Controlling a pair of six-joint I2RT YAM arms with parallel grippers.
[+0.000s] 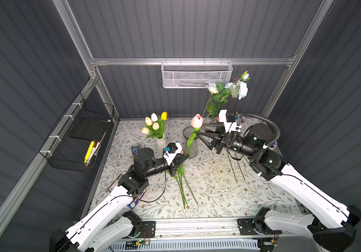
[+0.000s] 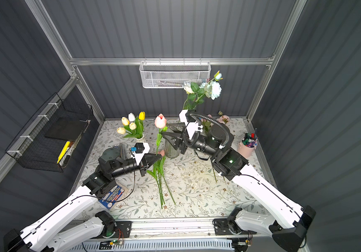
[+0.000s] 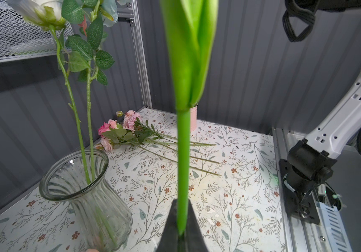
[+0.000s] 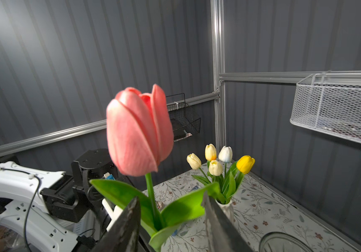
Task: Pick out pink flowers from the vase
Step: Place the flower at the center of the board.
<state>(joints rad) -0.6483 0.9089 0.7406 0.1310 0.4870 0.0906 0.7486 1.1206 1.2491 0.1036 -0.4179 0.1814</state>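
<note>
While pinched low on its stem between the pressed-together tips of the left gripper (image 1: 185,156), pink tulip (image 1: 197,120) out of the glass vase (image 1: 193,148) and just beside it, bloom uppermost. Long axis near upright with a slight lean, running from the left gripper up to the bloom. Right gripper (image 1: 198,129) level with the upper stem, just under the bloom; jaws spread to either side of stem and leaves, in the right wrist view apparently gripping nothing. Left arm thus the holder and the nearer one. Likely next: closing the right gripper on the upper stem, opening the left gripper, then lowering the tulip into the glass vase. White and pale blue roses (image 1: 242,89) alone in the vase; other pink flowers (image 3: 118,128) flat on the table near the back wall.
</note>
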